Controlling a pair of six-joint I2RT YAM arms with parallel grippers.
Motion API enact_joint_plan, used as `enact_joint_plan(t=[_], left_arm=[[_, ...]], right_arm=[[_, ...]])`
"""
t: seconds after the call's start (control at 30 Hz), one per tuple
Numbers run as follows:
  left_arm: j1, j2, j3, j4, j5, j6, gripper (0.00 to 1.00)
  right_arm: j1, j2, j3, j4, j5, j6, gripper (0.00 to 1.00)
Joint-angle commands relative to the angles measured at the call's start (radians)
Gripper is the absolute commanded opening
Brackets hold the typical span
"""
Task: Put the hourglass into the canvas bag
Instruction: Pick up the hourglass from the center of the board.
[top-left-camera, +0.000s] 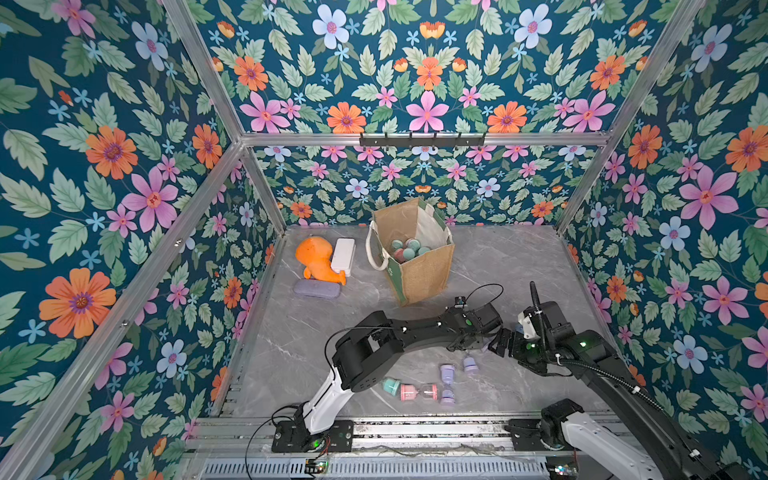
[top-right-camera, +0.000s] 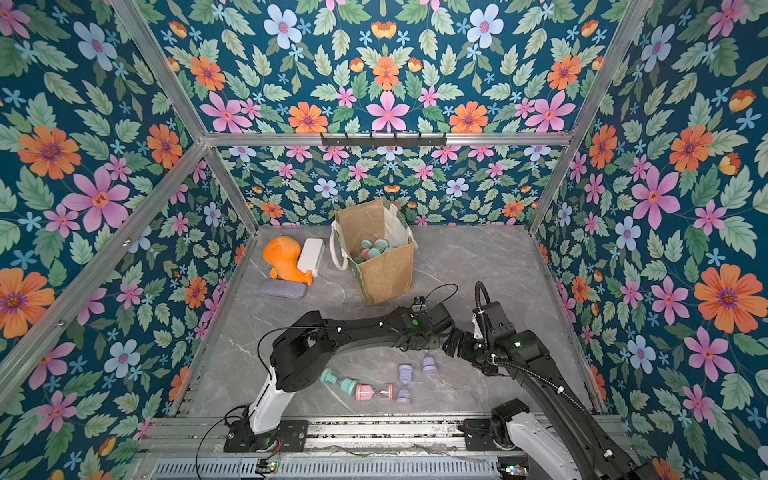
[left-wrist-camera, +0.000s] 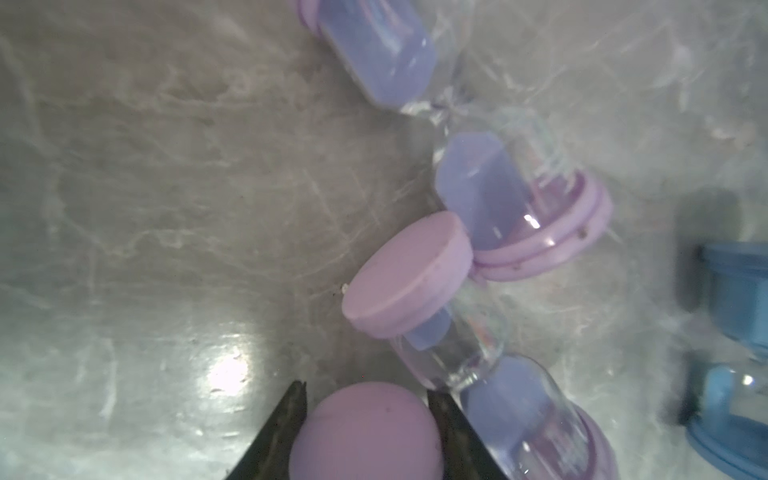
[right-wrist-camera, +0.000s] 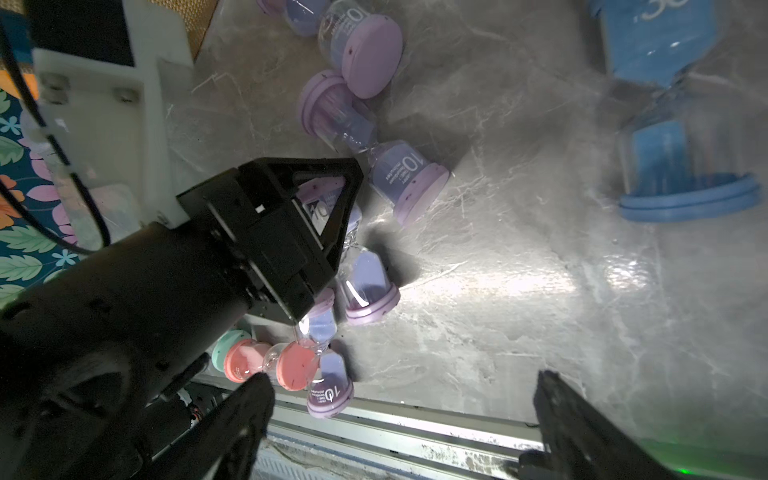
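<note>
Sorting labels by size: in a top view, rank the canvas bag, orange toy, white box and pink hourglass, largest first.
canvas bag
orange toy
white box
pink hourglass, smallest despite lying nearer the camera

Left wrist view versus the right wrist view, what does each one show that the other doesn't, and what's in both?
Only the left wrist: both jaws of the left gripper against a purple hourglass's cap. Only the right wrist: a pink hourglass, the right gripper's open jaws. Both: loose purple hourglasses and a blue hourglass on the marble table.
</note>
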Motion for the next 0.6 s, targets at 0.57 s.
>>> enact_joint_plan(t=[0.57], left_arm=[[0.006,-0.152,-0.095,-0.004,-0.181,-0.055,0.39]], right_arm=[[0.001,-0.008,0.076,-0.015,0.005,-0.007,0.99]])
